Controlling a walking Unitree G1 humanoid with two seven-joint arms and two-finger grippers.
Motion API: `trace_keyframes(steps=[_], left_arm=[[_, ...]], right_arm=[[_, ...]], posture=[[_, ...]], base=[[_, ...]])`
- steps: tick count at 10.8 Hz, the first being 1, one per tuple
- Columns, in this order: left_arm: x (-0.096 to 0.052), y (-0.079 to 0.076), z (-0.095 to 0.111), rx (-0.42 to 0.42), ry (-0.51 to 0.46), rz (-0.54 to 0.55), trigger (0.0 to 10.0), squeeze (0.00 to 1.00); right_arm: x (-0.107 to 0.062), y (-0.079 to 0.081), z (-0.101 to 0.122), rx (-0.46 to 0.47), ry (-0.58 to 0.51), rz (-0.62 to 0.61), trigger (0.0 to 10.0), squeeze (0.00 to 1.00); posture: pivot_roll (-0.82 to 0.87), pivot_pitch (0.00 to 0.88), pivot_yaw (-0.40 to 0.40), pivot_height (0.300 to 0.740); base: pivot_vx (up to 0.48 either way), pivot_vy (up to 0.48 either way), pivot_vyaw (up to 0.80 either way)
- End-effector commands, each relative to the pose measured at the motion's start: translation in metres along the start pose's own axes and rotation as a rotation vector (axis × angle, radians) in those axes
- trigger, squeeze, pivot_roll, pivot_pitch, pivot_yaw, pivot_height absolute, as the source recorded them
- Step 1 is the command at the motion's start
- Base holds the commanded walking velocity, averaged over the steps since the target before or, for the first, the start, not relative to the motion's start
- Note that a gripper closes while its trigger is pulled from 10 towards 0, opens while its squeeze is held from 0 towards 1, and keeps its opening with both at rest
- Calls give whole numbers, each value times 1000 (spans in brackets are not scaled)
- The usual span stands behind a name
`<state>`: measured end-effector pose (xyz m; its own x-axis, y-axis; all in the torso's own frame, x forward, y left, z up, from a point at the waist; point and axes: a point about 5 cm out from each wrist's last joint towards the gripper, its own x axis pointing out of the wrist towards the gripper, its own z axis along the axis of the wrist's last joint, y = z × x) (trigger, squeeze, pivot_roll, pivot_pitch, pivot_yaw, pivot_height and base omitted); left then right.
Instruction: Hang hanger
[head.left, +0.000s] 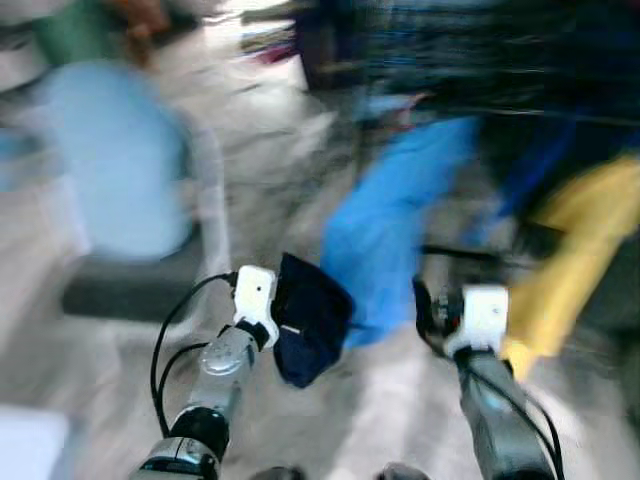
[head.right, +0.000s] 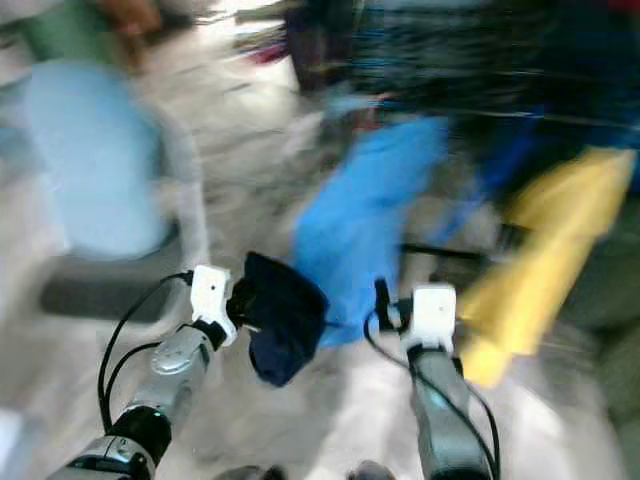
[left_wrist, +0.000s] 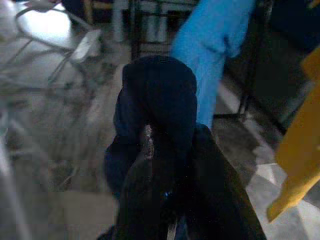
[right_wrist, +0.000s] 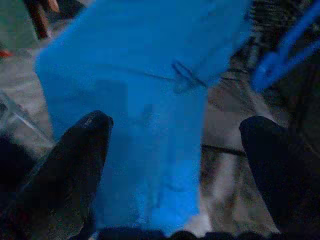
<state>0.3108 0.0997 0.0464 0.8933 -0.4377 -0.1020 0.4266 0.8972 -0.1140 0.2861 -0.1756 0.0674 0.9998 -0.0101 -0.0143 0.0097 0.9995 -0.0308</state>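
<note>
**Two arms raised, left claw clamped on dark cloth**

Two silver arms reach forward and up from the bottom of the blurred head views, wrists level with each other.

Left claw (head.left: 285, 318): fingers (left_wrist: 145, 185) pressed together on a navy cloth (head.left: 312, 318), which bunches over the fingertips and sags below them. Whether a hanger is inside the cloth cannot be told.

Right claw (head.left: 425, 308): fingers (right_wrist: 75, 160) spread wide apart, gripping nothing. It points at a blue garment (head.left: 385, 225) hanging just ahead, between the two claws in the head views.

Yellow garment (head.left: 575, 255) hangs to the right of the blue one, beyond the right arm. Dark metal bars run above both. A blue hanger (right_wrist: 280, 57) shows up beside the blue garment in the right wrist view.

Pale blue rounded shape (head.left: 115, 160) on the left, too blurred to identify. Floor (head.left: 90, 390) is light and mottled.
</note>
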Motion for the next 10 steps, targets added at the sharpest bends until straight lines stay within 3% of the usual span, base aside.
trace_keyframes(steps=[1,2,5,7,10], left_arm=[[5,-9,6,-4,-29,-53,10000,0],[6,-12,8,-18,-40,-85,10000,0],[8,-15,11,-27,-53,-107,10000,0],[8,-20,13,-34,-78,-126,10000,0],[8,-21,14,-39,-89,-133,10000,0]], right_arm=[[-7,-10,-9,-4,32,-39,10000,0],[-5,-11,-9,12,30,-53,10000,0],[-4,-16,-7,10,24,-72,10000,0],[-3,-18,-4,1,14,-73,10000,0],[1,-19,5,-29,-18,-70,10000,0]], posture=[[-182,88,64,740],[-182,80,66,740],[-186,79,62,740],[-183,82,57,740],[-185,85,52,740]], base=[[0,0,0],[0,0,0],[0,0,-785],[0,0,0],[282,0,0]])
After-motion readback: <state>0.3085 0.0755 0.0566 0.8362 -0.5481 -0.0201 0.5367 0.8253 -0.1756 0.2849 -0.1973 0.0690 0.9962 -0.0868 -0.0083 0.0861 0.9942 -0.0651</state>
